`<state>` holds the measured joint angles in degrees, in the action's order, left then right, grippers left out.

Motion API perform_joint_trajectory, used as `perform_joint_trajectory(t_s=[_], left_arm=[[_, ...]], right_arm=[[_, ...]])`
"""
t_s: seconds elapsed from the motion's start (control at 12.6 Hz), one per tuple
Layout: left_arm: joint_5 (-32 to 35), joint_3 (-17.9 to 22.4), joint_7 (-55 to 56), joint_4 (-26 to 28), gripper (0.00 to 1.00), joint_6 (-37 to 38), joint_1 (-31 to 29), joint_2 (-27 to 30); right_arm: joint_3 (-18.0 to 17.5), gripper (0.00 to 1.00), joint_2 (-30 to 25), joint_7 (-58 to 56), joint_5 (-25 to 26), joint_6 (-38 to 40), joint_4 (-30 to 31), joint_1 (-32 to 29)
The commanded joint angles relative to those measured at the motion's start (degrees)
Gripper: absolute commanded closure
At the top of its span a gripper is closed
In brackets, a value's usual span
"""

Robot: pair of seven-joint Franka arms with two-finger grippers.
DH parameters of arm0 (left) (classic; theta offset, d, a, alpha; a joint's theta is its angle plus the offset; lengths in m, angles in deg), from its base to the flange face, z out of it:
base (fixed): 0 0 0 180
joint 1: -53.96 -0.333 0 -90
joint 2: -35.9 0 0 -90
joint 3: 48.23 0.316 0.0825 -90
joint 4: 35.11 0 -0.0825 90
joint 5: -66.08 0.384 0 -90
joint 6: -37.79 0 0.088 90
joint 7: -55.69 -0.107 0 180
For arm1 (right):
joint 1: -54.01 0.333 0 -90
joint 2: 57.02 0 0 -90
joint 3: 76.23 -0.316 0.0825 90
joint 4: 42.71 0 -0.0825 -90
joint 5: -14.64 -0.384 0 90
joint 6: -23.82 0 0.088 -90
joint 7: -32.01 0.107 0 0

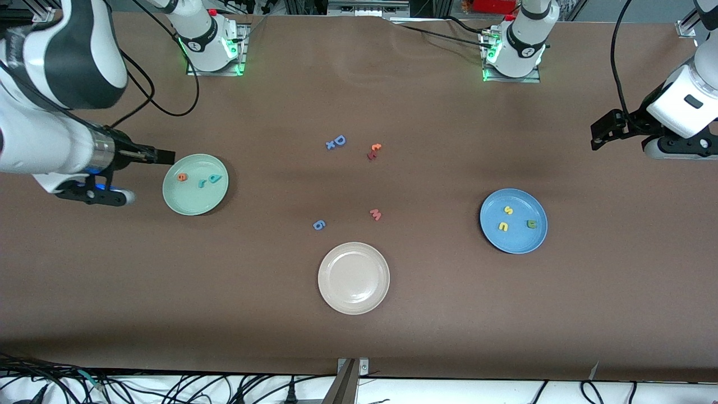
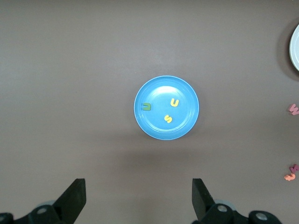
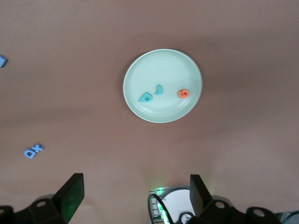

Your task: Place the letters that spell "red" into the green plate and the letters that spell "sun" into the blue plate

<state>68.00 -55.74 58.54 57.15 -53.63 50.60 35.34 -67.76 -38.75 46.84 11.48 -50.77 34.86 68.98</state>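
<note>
On the green plate [image 1: 190, 203] [image 3: 163, 63] lie the orange "e" [image 1: 182, 177] [image 3: 183, 93], teal "r" [image 1: 201, 183] [image 3: 159, 89] and teal "d" [image 1: 215, 179] [image 3: 145, 97]. The blue plate [image 1: 517, 241] [image 2: 183, 125] holds the yellow "s" [image 1: 508, 210] [image 2: 168, 119], a yellow "u/n" [image 1: 503, 226] [image 2: 174, 102] and an olive "u/n" [image 1: 532, 224] [image 2: 146, 107]. My right gripper [image 1: 164, 157] [image 3: 136, 193] hangs open and empty over the table beside the green plate. My left gripper [image 1: 599, 134] [image 2: 139, 196] is open and empty, raised at the left arm's end of the table.
A cream-white plate [image 1: 353, 303] sits nearest the front camera at mid-table. Loose letters lie between the plates: a pink "w" [image 1: 375, 214], a small blue figure [image 1: 319, 225], a blue "D" with an "x" [image 1: 336, 142], and an orange-and-dark-red pair [image 1: 374, 150].
</note>
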Motion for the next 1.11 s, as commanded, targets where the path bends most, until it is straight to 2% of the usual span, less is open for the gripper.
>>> perform_joint_trajectory(t_s=[0.0,0.08,0.16,0.32,0.4,0.56,0.71,0.79,0.87,1.03], left_arm=[[-1.48,0.39,-0.65,-2.17,0.00,1.60,0.64,-1.11],[-1.48,0.39,-0.83,-2.17,0.00,1.94,0.47,-0.93],[-1.48,0.39,-0.92,-2.17,0.00,3.43,0.47,-0.76],[-2.27,0.47,-0.65,-2.35,0.00,3.88,0.20,-0.67],[-2.27,0.48,-0.83,-2.35,0.00,3.88,0.12,-0.67],[-2.27,0.74,-1.18,-2.43,0.00,5.71,-0.06,-0.40],[-2.18,0.83,-1.36,-2.44,0.00,6.43,-0.15,-0.40],[-2.18,0.83,-1.27,-2.52,0.00,6.43,-0.15,-0.40],[-2.27,0.83,-1.27,-2.61,0.00,6.43,-0.15,-0.49],[-2.27,0.83,-1.09,-4.01,0.00,6.43,-0.06,-0.75]], right_arm=[[-0.03,0.01,-1.82,-1.04,1.66,3.14,-3.48,-0.21],[-0.12,0.01,-2.53,-1.73,1.67,2.88,-3.30,-0.82],[-1.94,0.01,-2.88,-3.22,1.67,2.26,-3.12,-4.13],[-10.28,0.01,-4.63,-3.67,2.19,-0.89,-0.94,-12.47],[-11.18,0.01,-7.26,-3.67,3.24,-4.91,2.56,-12.95],[-11.19,0.01,-12.97,-4.11,3.51,-14.75,11.34,-12.95],[-11.02,0.00,-13.35,-5.08,4.64,-17.25,11.39,-12.60],[-11.10,0.01,-13.35,-4.82,7.87,-18.12,11.12,-12.08],[-11.10,0.01,-13.35,-4.55,9.04,-18.39,10.94,-11.99],[-11.02,0.00,-13.09,-4.03,7.83,-18.48,10.77,-11.99]])
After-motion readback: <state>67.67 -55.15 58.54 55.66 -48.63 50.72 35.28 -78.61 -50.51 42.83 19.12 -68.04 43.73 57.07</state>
